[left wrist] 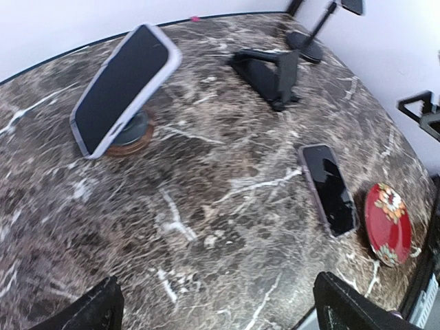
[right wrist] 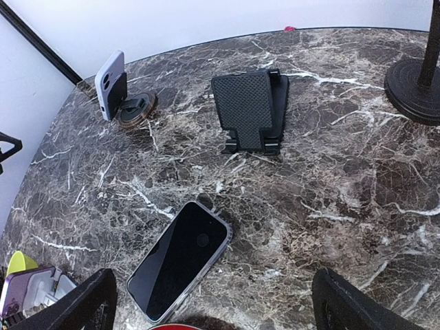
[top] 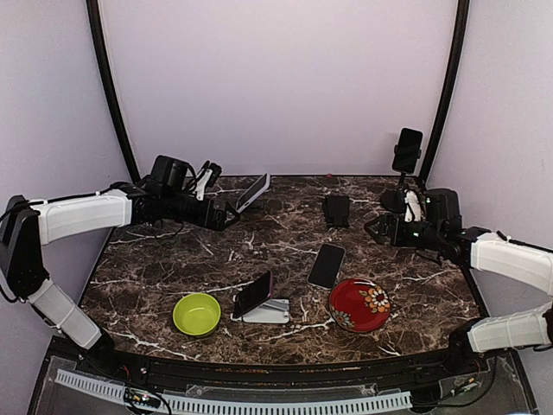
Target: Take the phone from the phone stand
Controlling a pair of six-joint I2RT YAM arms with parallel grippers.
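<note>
A white-cased phone [top: 253, 192] leans on a round wooden stand at the back left; the left wrist view shows it [left wrist: 124, 86] on its base [left wrist: 130, 134]. A pink-cased phone [top: 253, 294] rests on a white stand [top: 270, 313] at the front. A third phone [top: 408, 149] sits on a tall pole stand at the back right. A fourth phone [top: 327, 264] lies flat on the table [right wrist: 180, 260]. My left gripper [top: 232, 213] is open and empty, just left of the round stand [left wrist: 220, 313]. My right gripper [top: 373, 229] is open and empty, right of the flat phone [right wrist: 220, 309].
An empty black folding stand [top: 336, 209] stands at the back centre [right wrist: 251, 106]. A green bowl [top: 197, 313] and a red flowered plate [top: 359, 304] sit at the front. The pole stand's round base [right wrist: 416, 82] is close to my right gripper. Walls enclose the marble table [top: 173, 259].
</note>
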